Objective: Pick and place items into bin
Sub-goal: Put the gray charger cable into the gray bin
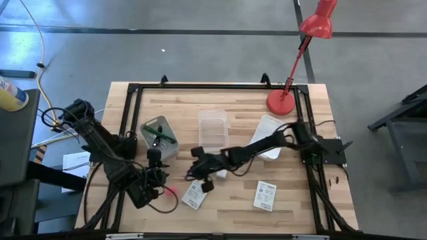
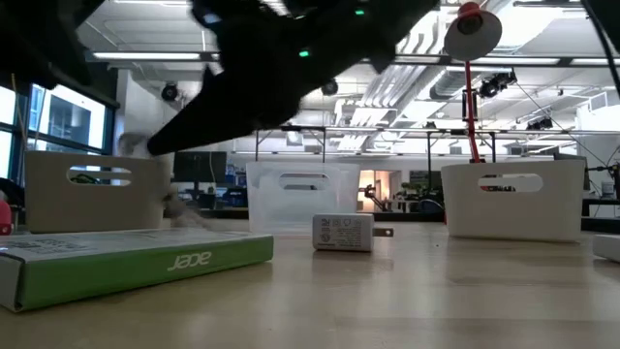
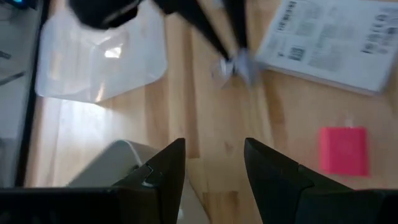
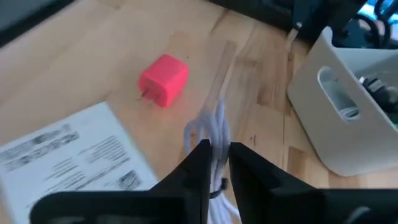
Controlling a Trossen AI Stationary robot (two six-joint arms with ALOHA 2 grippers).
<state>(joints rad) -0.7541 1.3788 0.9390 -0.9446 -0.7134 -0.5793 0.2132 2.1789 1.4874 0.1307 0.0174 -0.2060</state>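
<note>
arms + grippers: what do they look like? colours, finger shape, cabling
Both arms are dark, near black, built of jointed segments, with black cables looping around the left arm's base. Left gripper: two dark, flat, wedge-shaped fingers tapering to blunt tips. Right gripper: the same dark angular fingers. Small green lights glow on the arm in the low view.

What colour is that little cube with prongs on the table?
Pink; the pink cube shows best in the right wrist view.

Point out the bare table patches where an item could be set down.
Free: the front right corner past the white packet, and the back strip between the clear bin and the table's far edge. Crowded: front centre, where both grippers, the pink cube and another packet cluster.
</note>
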